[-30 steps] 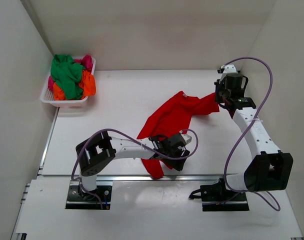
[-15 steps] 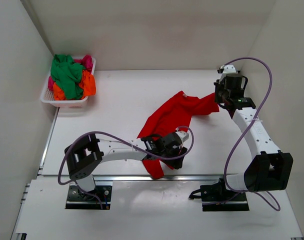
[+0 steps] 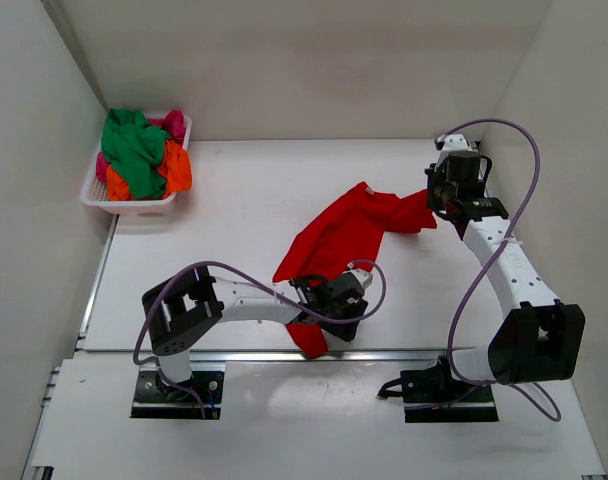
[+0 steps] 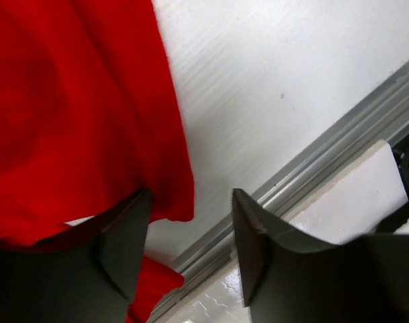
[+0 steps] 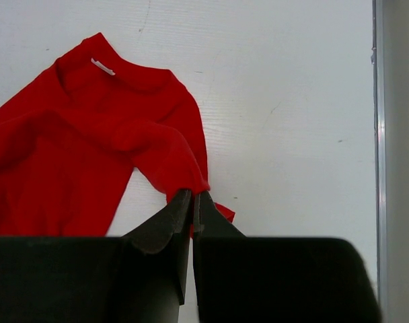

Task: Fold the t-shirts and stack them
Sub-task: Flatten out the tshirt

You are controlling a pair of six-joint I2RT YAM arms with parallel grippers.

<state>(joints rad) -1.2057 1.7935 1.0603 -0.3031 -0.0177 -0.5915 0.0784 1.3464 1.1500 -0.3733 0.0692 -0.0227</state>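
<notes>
Hovering low at the near table edge, lower centre of the overhead view: left gripper (image 4: 191,198), its two dark fingers (image 4: 124,249) standing apart with bare table and a metal rail (image 4: 312,148) showing in the gap. It grips nothing; the shirt's hem drapes against the finger at the left of the wrist view.

Red t-shirt (image 3: 334,235): one item, crumpled and unfolded, spread diagonally over the white table (image 3: 234,200) from lower centre to right of centre, its near end reaching the table edge. The collar and white neck label show in the right wrist view.

Right gripper (image 5: 192,195): at the shirt's far right corner, fingers pressed together and pinching a fold of the red cloth.

White lattice basket (image 3: 99,200): upper left of the overhead view, well apart from both arms. It holds a green t-shirt (image 3: 132,150) on top, an orange t-shirt (image 3: 177,170) and a pink t-shirt (image 3: 172,122), all bundled.
</notes>
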